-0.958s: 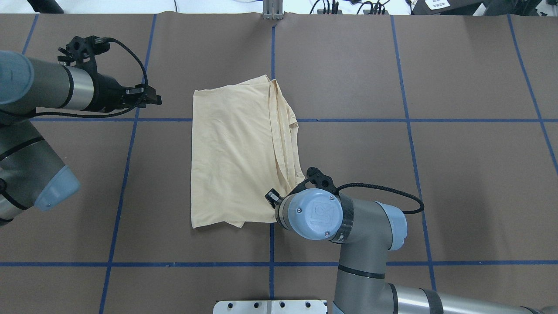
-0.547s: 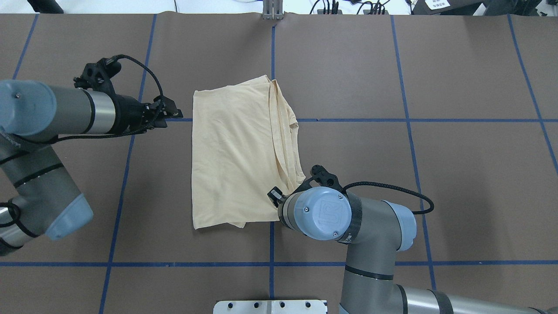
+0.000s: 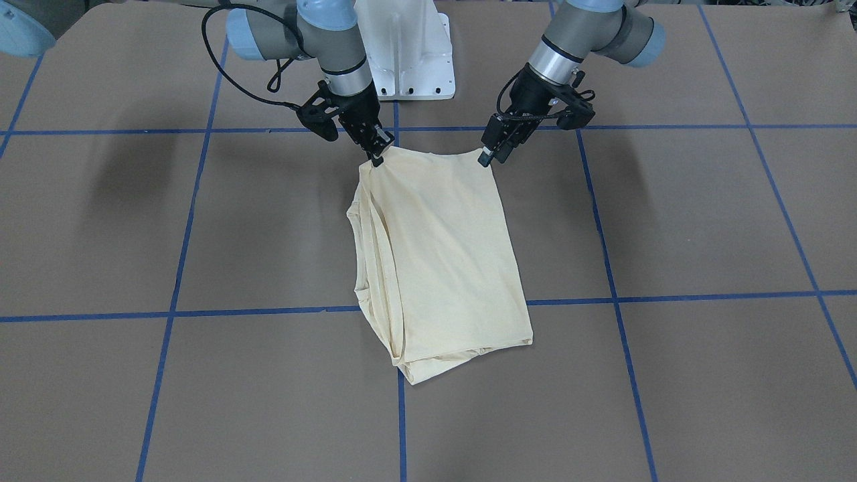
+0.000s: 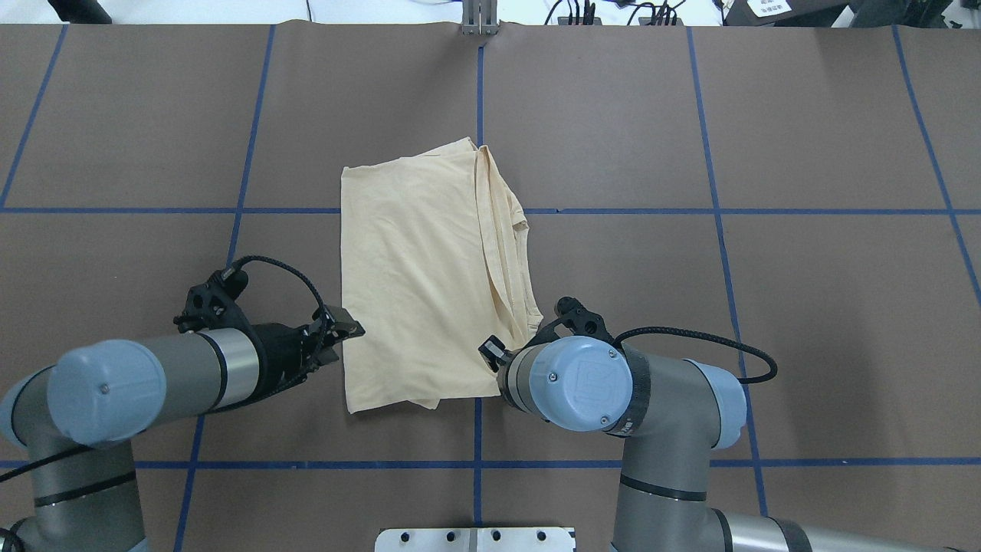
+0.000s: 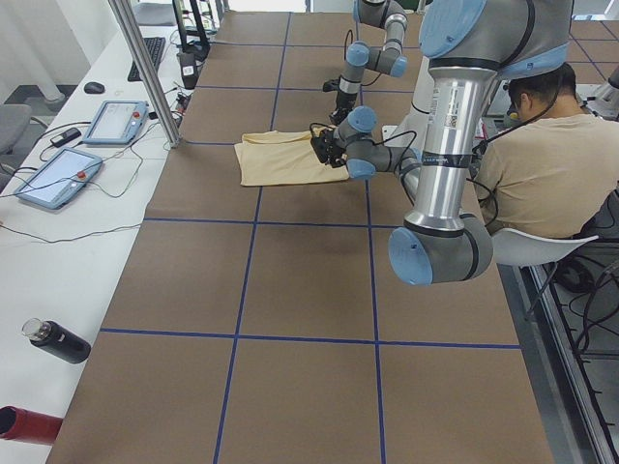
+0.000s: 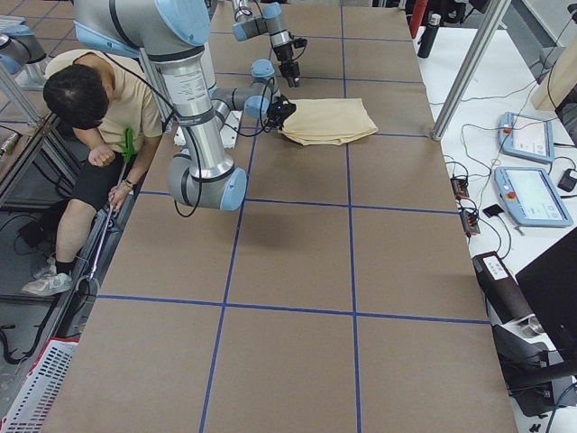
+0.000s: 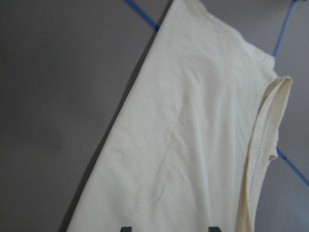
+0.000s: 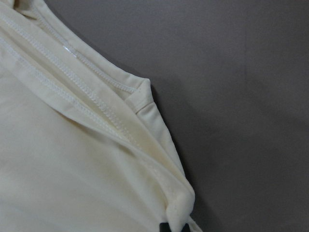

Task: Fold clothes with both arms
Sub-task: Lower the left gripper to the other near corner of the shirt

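Now the open left gripper [image 3: 489,154] has swung to the T-shirt [image 3: 442,254] corner; right gripper [image 3: 376,157] still pinches it.

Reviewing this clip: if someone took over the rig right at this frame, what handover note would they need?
Left gripper: open, fingertips apart over the cloth at the near left corner of the T-shirt, not yet closed.
Right gripper: appears shut on the near right corner; the cloth bunches at its fingertip in the wrist view.
T-shirt: flat on the table, folded into a narrow rectangle, layered hems along the robot's right side, print hidden.
Done: the lengthwise folds.
Left: close the left gripper, then probably lift both near corners and fold toward the far edge.
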{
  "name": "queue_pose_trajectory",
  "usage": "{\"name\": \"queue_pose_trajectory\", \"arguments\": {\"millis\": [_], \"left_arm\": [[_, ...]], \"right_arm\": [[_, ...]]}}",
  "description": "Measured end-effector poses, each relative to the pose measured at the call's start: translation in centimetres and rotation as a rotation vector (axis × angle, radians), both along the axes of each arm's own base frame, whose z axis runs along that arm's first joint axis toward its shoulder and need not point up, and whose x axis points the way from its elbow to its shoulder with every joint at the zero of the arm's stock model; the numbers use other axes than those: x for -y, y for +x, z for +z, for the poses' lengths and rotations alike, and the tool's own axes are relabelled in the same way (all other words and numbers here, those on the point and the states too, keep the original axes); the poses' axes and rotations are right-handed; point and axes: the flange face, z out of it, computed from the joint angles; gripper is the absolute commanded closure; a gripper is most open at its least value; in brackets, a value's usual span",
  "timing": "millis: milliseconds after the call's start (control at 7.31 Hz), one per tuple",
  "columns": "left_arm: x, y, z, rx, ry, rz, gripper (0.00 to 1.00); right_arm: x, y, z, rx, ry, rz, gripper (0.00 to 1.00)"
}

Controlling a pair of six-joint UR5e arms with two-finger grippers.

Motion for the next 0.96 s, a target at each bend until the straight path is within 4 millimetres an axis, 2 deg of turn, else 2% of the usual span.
{"name": "queue_pose_trajectory", "arguments": {"millis": [274, 958], "left_arm": [[-2.6, 2.1, 1.0, 0.058, -0.071, 0.014, 0.39], [-4.9, 4.1, 2.1, 0.091, -0.090, 0.056, 0.43]], "right_arm": [[-0.1, 0.0, 0.0, 0.000, 0.001, -0.001, 1.00], [-0.2, -0.1, 0.0, 0.001, 0.000, -0.004, 1.00]]}}
